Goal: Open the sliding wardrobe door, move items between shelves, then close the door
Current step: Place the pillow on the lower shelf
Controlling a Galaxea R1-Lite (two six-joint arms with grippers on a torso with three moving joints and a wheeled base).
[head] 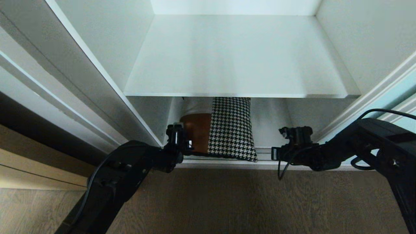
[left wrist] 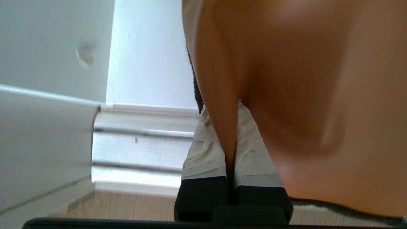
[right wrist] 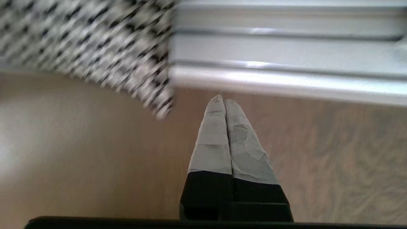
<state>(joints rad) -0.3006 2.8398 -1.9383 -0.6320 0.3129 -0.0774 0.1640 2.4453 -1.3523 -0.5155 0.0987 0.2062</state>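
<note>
In the lower centre of the head view, the patchwork pillow [head: 231,128] stands below the white shelf [head: 240,58], its bottom edge over the wardrobe's floor track [head: 224,162]. The left gripper [head: 182,144] pinches a fold of the pillow's tan-brown panel between its taped fingers [left wrist: 203,152]. At lower right, the right gripper [right wrist: 225,102] hangs closed and empty above the wooden floor [right wrist: 79,152], just beside the houndstooth corner. The sliding wardrobe door [head: 401,87] sits at the left edge.
</note>
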